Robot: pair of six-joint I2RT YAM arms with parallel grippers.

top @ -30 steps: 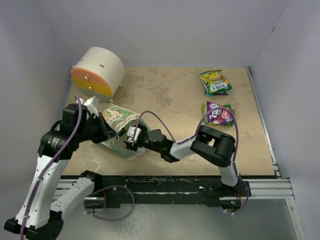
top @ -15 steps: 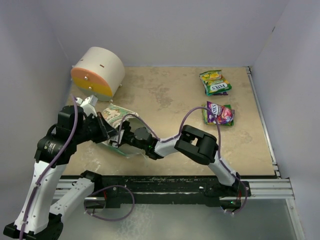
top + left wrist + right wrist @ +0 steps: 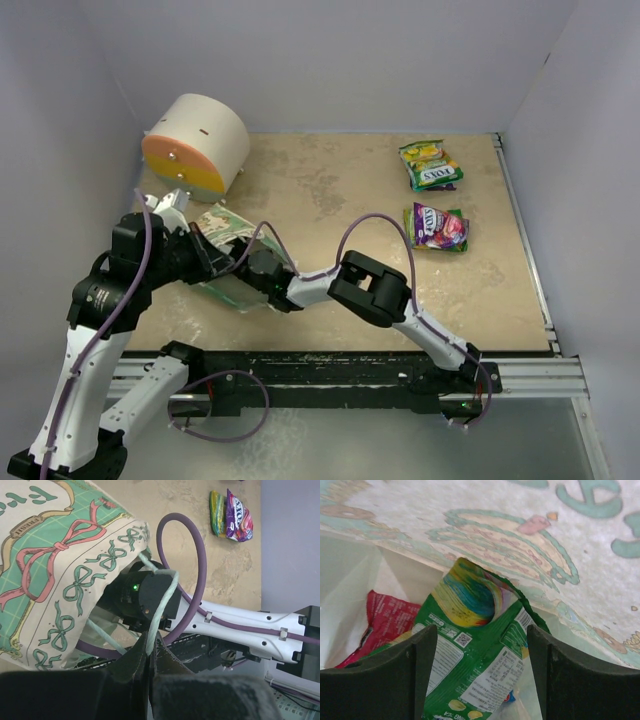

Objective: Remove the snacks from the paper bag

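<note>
My right fingers (image 3: 415, 680) stand spread inside the paper bag (image 3: 530, 535), straddling a green packet (image 3: 475, 650).
Left fingers (image 3: 127, 667) clamp the bag's string handle (image 3: 162, 605). The green packet looks light, crinkly and slippery, so I'd nip its top seam. Its small print is unreadable; only the yellow-green and purple packets out on the worktop (image 3: 330, 190) read "FOX'S".

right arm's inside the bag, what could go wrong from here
1. The right pincer is open around the green packet, whose top is crumpled against the paper bag wall; closing could pinch the paper too and perhaps tear it.
2. The left pincer holds only the thin string handle; pulling the packet out might drag the bag or snap the string.
3. The red packet behind may get left inside.
</note>
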